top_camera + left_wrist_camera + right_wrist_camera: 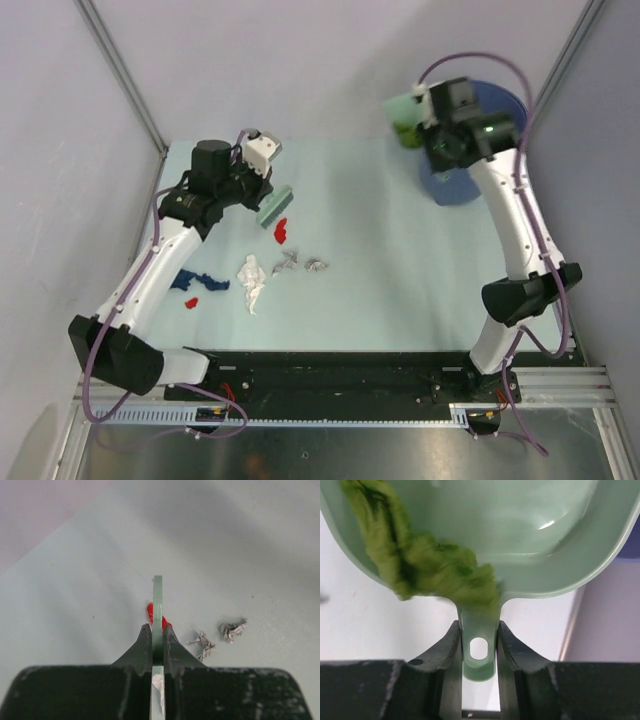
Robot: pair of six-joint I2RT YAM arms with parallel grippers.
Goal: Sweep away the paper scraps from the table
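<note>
My left gripper [262, 190] is shut on the pale green hand brush [274, 208], held edge-on in the left wrist view [158, 605] just above a red scrap [150, 611]. That red scrap [282, 231] lies on the table [380, 230] by the brush tip. Two grey scraps [303, 263], a white scrap [251, 279], a dark blue scrap [198, 281] and a small red scrap [191, 301] lie nearby. My right gripper [432, 118] is shut on the handle of the pale green dustpan [479, 652], raised beside the blue bucket [470, 140]. A green scrap [425, 562] lies in the pan.
Grey frame posts [125, 75] stand at the back corners. The black front rail [340, 375] runs along the near edge between the arm bases. The blue bucket stands at the table's back right corner.
</note>
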